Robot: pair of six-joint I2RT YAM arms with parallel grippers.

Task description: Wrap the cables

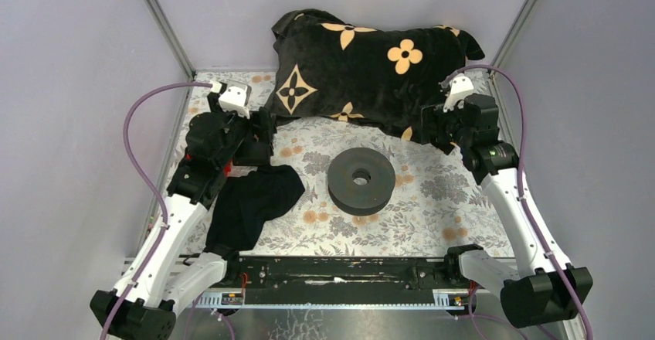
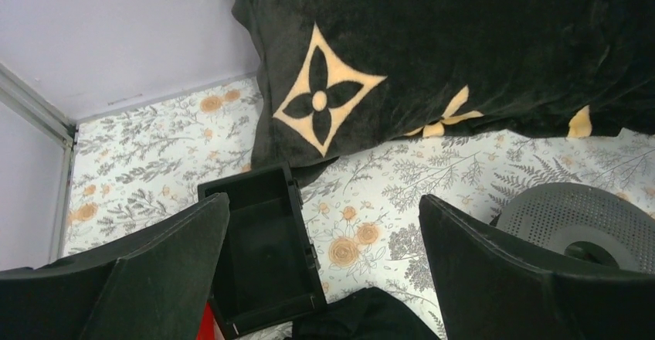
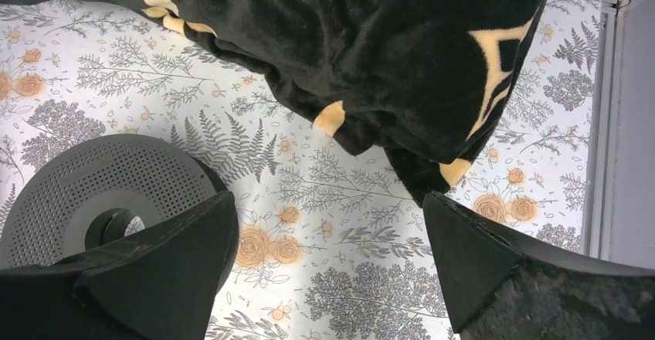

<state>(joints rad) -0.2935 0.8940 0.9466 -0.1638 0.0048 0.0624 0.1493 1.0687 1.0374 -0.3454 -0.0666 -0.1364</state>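
Note:
Purple cables show along both arms in the top external view. The black disc-shaped spool (image 1: pixel 361 180) lies flat in the middle of the floral table, and part of it appears in the left wrist view (image 2: pixel 575 216) and the right wrist view (image 3: pixel 93 193). My left gripper (image 1: pixel 259 133) hovers at the left, open and holding nothing (image 2: pixel 324 201), above an open black box (image 2: pixel 263 255). My right gripper (image 1: pixel 432 127) is at the right by the cushion's corner, also open with only tablecloth between its fingers (image 3: pixel 329 197).
A big black cushion with tan flower motifs (image 1: pixel 371 69) fills the back of the table. A black cloth (image 1: pixel 255 201) lies in front of the black box (image 1: pixel 253 152) at the left. Grey walls with metal posts close in both sides.

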